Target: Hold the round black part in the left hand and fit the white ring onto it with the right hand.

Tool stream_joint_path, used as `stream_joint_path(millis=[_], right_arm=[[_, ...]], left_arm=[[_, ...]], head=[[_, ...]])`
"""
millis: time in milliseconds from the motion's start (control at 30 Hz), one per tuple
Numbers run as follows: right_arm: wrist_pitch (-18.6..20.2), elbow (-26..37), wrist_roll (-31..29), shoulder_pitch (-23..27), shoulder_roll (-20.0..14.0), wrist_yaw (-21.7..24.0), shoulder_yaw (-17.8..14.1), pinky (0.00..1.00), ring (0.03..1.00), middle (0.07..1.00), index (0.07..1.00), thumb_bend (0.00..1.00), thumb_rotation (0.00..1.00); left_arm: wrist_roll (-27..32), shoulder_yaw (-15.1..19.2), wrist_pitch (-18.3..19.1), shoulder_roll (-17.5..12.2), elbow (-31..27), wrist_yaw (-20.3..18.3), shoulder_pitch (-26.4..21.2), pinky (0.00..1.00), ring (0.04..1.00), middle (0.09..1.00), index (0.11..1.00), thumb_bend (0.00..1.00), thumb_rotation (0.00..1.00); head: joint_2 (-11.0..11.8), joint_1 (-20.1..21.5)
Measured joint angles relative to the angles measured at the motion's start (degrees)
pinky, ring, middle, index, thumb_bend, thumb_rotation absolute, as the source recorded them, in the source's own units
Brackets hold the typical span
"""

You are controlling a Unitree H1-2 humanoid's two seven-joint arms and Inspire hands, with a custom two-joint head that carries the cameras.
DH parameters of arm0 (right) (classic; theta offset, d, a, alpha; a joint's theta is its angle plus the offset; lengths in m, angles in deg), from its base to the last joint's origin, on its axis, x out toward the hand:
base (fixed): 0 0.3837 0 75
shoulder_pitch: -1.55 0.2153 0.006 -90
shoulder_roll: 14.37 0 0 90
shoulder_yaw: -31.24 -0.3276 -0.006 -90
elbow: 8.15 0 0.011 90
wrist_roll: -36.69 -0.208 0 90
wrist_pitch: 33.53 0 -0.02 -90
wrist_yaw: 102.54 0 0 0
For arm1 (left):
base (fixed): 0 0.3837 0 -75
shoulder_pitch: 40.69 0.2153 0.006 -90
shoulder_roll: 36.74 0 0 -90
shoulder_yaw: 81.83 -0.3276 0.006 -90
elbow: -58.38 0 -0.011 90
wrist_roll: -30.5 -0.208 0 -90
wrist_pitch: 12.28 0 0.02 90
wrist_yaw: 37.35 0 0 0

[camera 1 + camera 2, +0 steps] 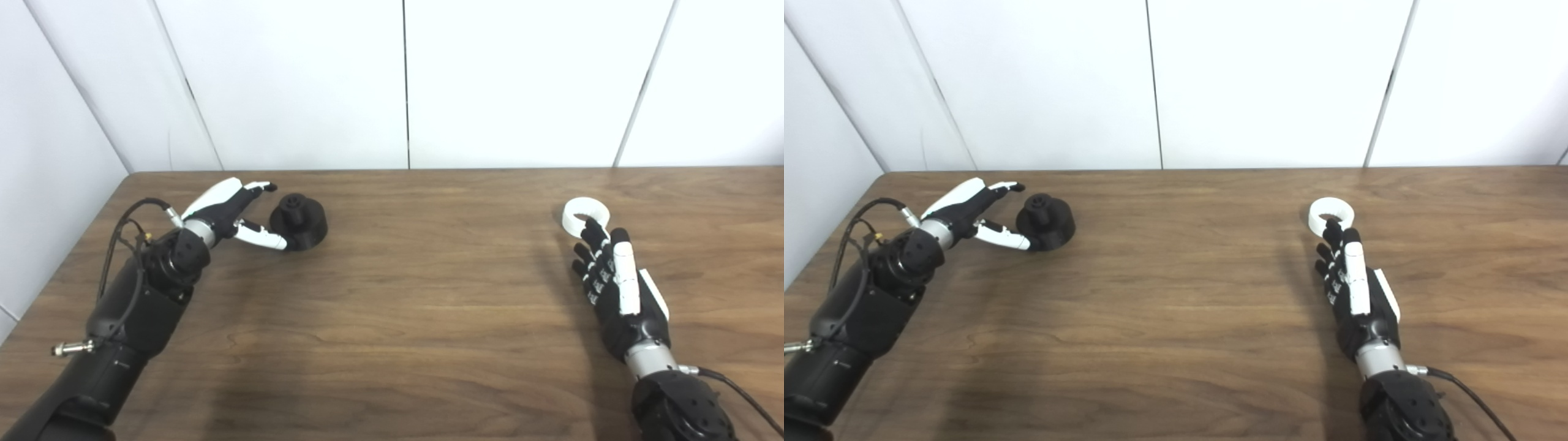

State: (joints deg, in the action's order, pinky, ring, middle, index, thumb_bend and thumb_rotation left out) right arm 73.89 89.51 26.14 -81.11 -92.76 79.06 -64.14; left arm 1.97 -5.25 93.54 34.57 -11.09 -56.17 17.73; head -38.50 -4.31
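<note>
On the wooden table (392,306), far left, the round black part (299,220) stands upright, the left hand (229,214) spread open just beside it, thumb near its base. Far right, the white ring (585,215) lies flat, the right hand (612,282) unclenched, fingertips at its near edge

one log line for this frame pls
left hand: open beside round black part | right hand: open, fingers at white ring | both parts on wooden table, apart

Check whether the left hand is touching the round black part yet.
Cannot tell. In the left eye view the left hand is open around the round black part, thumb tip overlapping its edge; no clear gap.
</note>
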Motion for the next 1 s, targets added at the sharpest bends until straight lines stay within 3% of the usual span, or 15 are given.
stream_joint_path(millis=[233, 667, 1000], right_arm=[[0.1, 0.3, 0.0, -0.1, -0.2, 0.0, 0.0, 1.0, 0.976, 0.985, 0.967, 0.57, 1.0], [0.2, 0.5, 0.2, -0.2, -0.6, 0.0, 0.0, 1.0, 0.974, 0.98, 0.961, 0.58, 1.0], [0.5, 0.8, 0.2, -0.3, -0.7, 0.0, 0.0, 1.0, 0.974, 0.977, 0.961, 0.59, 1.0]], left_arm=[[-0.6, -1.3, 0.3, -0.2, 1.9, -2.3, -1.1, 0.96, 1.0, 1.0, 0.926, 1.0, 0.35], [-0.8, -1.5, 1.3, 0.1, 3.7, -2.6, -3.1, 0.93, 1.0, 1.0, 0.901, 1.0, 0.27], [-0.9, -2.2, 1.1, 1.8, 5.4, -2.1, -3.6, 0.91, 1.0, 0.982, 0.877, 1.0, 0.31]], head=[[-0.1, 0.1], [0.0, 0.4], [-0.1, 0.4]])
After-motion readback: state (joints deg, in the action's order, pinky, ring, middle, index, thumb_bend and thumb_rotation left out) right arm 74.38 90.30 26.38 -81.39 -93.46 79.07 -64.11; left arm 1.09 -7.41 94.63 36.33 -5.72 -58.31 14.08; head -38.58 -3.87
